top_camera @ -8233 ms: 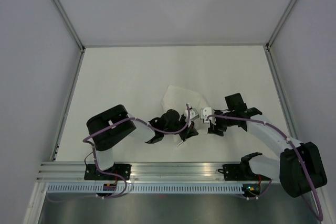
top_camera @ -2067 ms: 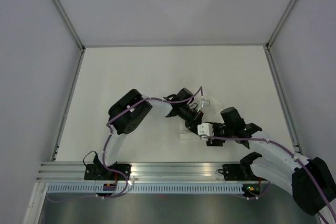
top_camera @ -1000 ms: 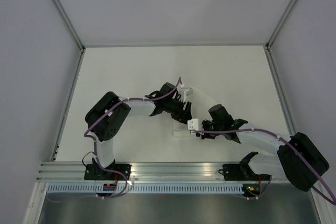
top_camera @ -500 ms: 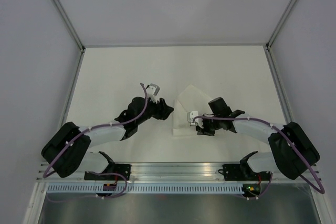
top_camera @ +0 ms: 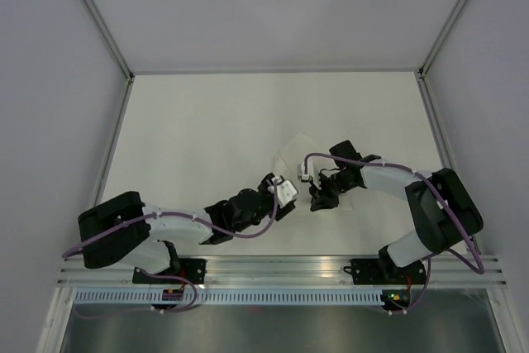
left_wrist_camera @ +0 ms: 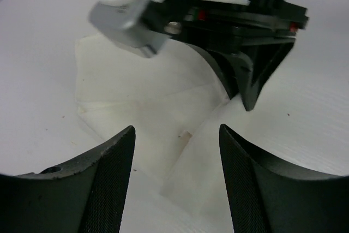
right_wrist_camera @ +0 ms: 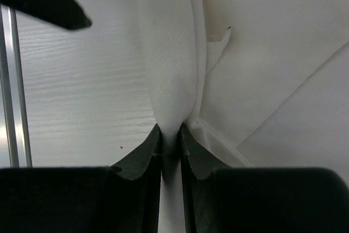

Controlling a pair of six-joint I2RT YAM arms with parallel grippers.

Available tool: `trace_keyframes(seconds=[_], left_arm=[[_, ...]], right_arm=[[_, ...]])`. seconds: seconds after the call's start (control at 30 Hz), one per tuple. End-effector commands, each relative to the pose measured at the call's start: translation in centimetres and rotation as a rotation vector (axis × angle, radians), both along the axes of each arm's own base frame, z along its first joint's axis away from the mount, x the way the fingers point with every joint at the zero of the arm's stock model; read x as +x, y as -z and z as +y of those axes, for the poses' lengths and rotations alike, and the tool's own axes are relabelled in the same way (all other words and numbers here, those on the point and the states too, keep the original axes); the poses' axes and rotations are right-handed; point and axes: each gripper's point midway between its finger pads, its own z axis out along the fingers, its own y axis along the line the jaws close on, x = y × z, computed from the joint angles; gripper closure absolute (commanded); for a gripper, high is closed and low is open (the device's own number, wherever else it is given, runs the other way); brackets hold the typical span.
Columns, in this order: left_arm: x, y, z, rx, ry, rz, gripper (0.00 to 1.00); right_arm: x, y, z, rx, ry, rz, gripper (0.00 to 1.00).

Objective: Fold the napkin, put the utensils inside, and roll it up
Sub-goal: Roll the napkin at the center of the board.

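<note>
The white napkin [top_camera: 293, 153] lies crumpled and partly folded at the table's middle. My right gripper [top_camera: 316, 200] is shut on a raised fold of the napkin [right_wrist_camera: 169, 53], the cloth pinched between its fingertips [right_wrist_camera: 170, 129]. My left gripper [top_camera: 291, 202] hovers just left of it, open, its fingers [left_wrist_camera: 175, 129] on either side of the napkin's near corner [left_wrist_camera: 147, 96] without touching it. In the left wrist view the right gripper [left_wrist_camera: 245, 88] hangs right ahead. The utensils are out of view.
An aluminium rail [top_camera: 273, 266] runs along the near edge of the table and shows at the left in the right wrist view as well [right_wrist_camera: 13, 80]. Grey enclosure walls [top_camera: 50, 121] border the table on three sides.
My left arm has swung from the napkin's left side down to its front and now faces the right gripper. The right gripper has shifted slightly right and closed on the fold.
</note>
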Motion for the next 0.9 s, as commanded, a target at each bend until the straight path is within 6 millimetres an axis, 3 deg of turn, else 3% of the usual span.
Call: trace_keyframes(seconds=[0.0,0.1,0.13,0.33,0.7,0.8,0.87], left_arm=[[-0.6,-0.1,-1.8,0.156,0.074,-0.169,0.32],[-2.3,1.7,-3.9,0.25,0.158,-0.195,0.32],[-3.1,3.2,-4.4,0.298,0.189,-0.196,0.32],[-3.8,5.8,-6.3,0.398,0.289,-0.214,0.3],[-1.9,9.7,-5.7,0.537,0.28,-0.269,0.3],[-2.2,10.7,-5.5,0.564,0.306,-0.221,0.36],[-2.6,12.1,-4.9,0.602,0.327,-0.184,0.45]], right_arm=[[-1.5,1.5,-1.3,-0.051,-0.015,0.093,0.99],[-1.4,1.6,-1.4,-0.053,-0.008,0.107,0.99],[-1.4,1.6,-1.4,-0.053,-0.007,0.11,0.99],[-1.3,1.7,-1.5,-0.055,-0.001,0.123,1.0],[-1.1,1.7,-1.5,-0.057,-0.002,0.137,1.0],[-1.2,1.8,-1.5,-0.06,-0.002,0.142,0.99],[-1.1,1.8,-1.5,-0.06,-0.002,0.142,1.0]])
